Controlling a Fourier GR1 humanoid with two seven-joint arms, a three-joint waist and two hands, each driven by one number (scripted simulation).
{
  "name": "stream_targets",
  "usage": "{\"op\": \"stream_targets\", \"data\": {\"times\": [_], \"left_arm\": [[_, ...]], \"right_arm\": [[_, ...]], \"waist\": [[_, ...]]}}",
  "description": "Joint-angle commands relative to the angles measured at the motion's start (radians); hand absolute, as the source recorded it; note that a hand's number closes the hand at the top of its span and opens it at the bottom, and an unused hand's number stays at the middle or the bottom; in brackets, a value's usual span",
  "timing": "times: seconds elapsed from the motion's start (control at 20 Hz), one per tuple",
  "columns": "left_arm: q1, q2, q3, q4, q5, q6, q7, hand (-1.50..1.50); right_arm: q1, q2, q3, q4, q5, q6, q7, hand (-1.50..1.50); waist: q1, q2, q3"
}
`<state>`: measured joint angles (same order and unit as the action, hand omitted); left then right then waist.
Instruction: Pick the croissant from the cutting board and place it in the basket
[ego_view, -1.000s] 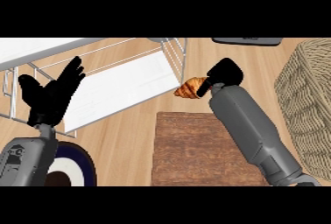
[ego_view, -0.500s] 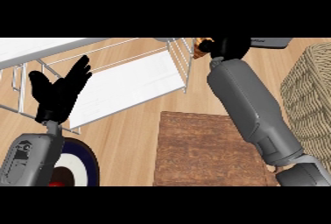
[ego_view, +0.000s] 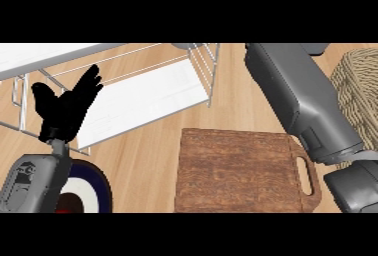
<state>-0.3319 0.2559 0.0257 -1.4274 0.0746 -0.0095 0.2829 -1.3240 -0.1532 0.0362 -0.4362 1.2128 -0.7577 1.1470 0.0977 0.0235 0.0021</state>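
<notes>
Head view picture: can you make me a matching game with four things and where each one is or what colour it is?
Things:
1. cutting board
2. basket
3. plate
4. left robot hand

Clues:
A. woven, at the right edge
B. dark blue rim, at the bottom left
C. brown wood, in the middle, nothing on it
D. black, open, fingers up, at the left

Right pairs: 1-C, 2-A, 3-B, 4-D
</notes>
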Motion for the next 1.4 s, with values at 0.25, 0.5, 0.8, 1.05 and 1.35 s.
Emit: {"op": "stream_targets", "data": {"times": [0.25,0.5,0.8,1.05,1.35], "left_arm": [[0.048,0.006,0.027,0.039,-0.003,0.015,-0.015,0.0],[0.045,0.015,0.03,0.031,-0.005,0.008,-0.029,0.0],[0.05,0.017,0.037,0.027,0.002,0.005,-0.029,0.0],[0.09,0.029,0.048,-0.004,0.009,0.007,-0.011,0.0],[0.109,0.035,0.057,-0.006,0.012,0.007,-0.015,0.0]], "right_arm": [[-0.184,-0.099,-0.045,0.152,0.166,0.007,0.312,1.5],[-0.229,-0.163,-0.068,0.198,0.22,0.011,0.338,1.5],[-0.228,-0.243,-0.086,0.283,0.279,0.069,0.341,1.5],[-0.217,-0.303,-0.117,0.32,0.297,0.077,0.342,1.5],[-0.152,-0.295,-0.146,0.323,0.302,0.022,0.342,1.5]], "waist": [[-0.02,0.002,-0.007],[-0.026,0.003,-0.006],[-0.047,-0.003,-0.006],[-0.056,-0.015,-0.005],[-0.067,-0.017,-0.004]]}}
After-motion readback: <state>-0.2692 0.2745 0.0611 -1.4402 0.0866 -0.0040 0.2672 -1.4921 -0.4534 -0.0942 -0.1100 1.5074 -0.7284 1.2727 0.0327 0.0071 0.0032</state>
